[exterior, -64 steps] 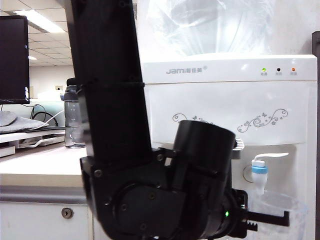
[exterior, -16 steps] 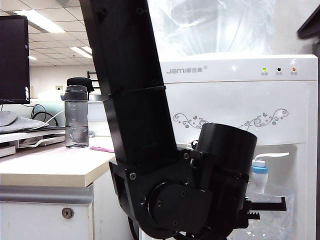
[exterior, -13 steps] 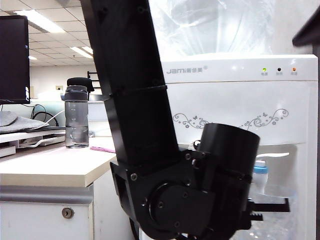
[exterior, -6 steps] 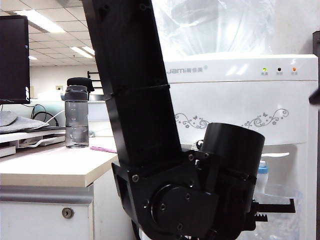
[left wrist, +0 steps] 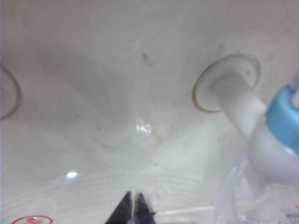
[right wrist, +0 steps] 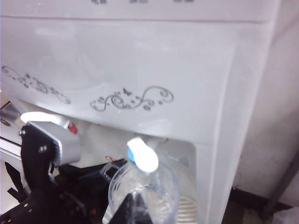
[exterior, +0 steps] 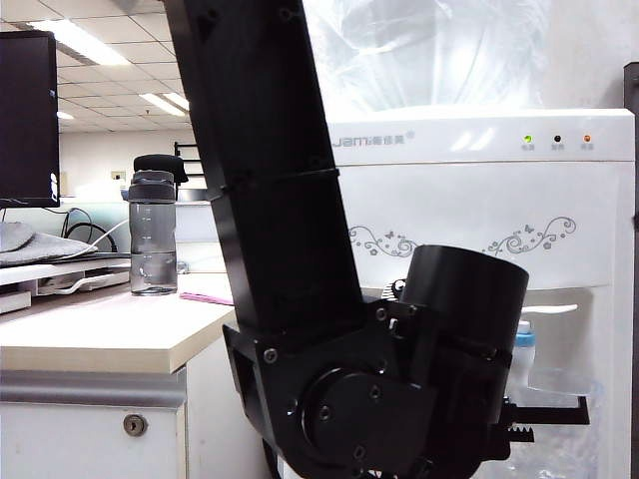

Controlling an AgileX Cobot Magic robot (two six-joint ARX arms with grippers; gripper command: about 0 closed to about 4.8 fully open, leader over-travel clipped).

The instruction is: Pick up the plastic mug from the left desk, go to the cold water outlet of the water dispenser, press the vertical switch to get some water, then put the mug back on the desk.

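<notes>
The plastic mug (right wrist: 144, 192) sits right under the cold water outlet (right wrist: 142, 154), inside the little nook of the water dispenser (exterior: 469, 215). The mug is see-through, so it is hard to see in the exterior view; only a faint shine (exterior: 564, 384) shows beside the blue tap (exterior: 523, 339). The left gripper (exterior: 544, 411) reaches into that nook from the left, and its fingers are pressed together; in the left wrist view their dark tips (left wrist: 133, 211) meet on a thin clear strip, likely the mug's handle, but it is too blurry to be sure. The right gripper (right wrist: 134, 205) hangs in front of the dispenser, still well back from the mug, and its two dark tips look closed on nothing. The big black left arm (exterior: 300, 279) fills the middle of the exterior view and hides much of the dispenser. To the left is the left desk (exterior: 90, 334) with a cream top and a round keyhole (exterior: 131, 425). A grey bottle (exterior: 153, 235) with a black cap stands at the back of it, near a dark monitor (exterior: 27, 120). Office ceiling lights (exterior: 75, 40) glow behind. The red tap (right wrist: 46, 120) is partly hidden.
</notes>
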